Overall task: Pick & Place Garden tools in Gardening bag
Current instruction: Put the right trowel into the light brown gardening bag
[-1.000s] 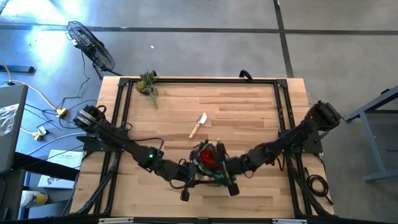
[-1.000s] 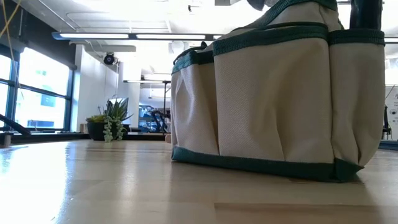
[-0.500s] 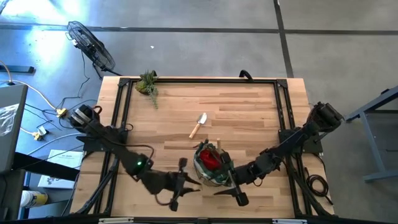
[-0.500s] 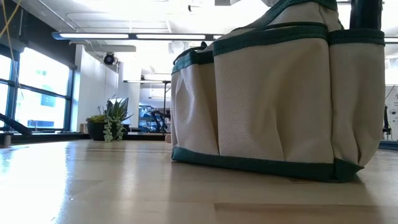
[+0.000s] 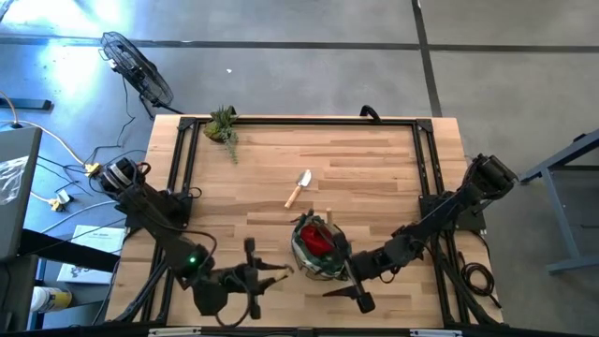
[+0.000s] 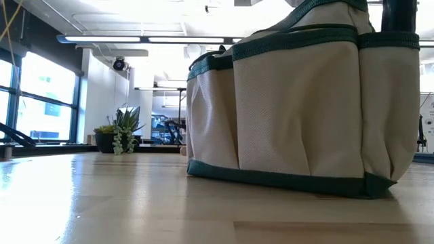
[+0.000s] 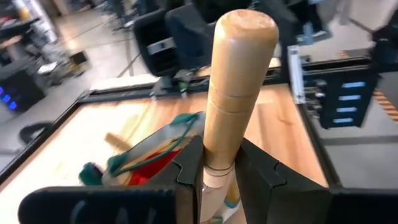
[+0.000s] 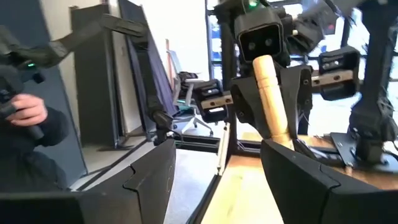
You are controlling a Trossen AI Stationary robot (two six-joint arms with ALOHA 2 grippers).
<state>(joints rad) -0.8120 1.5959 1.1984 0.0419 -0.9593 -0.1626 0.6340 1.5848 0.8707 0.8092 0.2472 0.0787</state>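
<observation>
While the left end effector (image 7: 219, 171) sits high over the front edge of the counter (image 5: 374, 159), left of the gardening bag (image 5: 316, 248), its fingers (image 7: 189, 168) are clamped on the pale wooden handle of a garden tool (image 7: 233, 93), which stands up between them in the left wrist view; the tool's metal end is hidden. Seen from the right wrist, the same wooden handle (image 8: 270, 99) hangs below the left arm's wrist camera. The right end effector (image 5: 360, 298) lies just right of the bag near the front edge, its two dark fingers (image 8: 149, 177) spread wide with nothing between them. The bag stands near the middle of the front edge, upright, with something red (image 5: 316, 240) showing in its open top. From counter height its tan pockets and green trim (image 6: 298, 108) fill most of the view. A wooden-handled trowel (image 5: 299, 187) lies alone near the counter's centre, apart from the bag. A leafy plant clump (image 5: 223, 125) sits at the far left corner. A person's hand (image 8: 25, 112) and dark sleeve show beyond the counter.
</observation>
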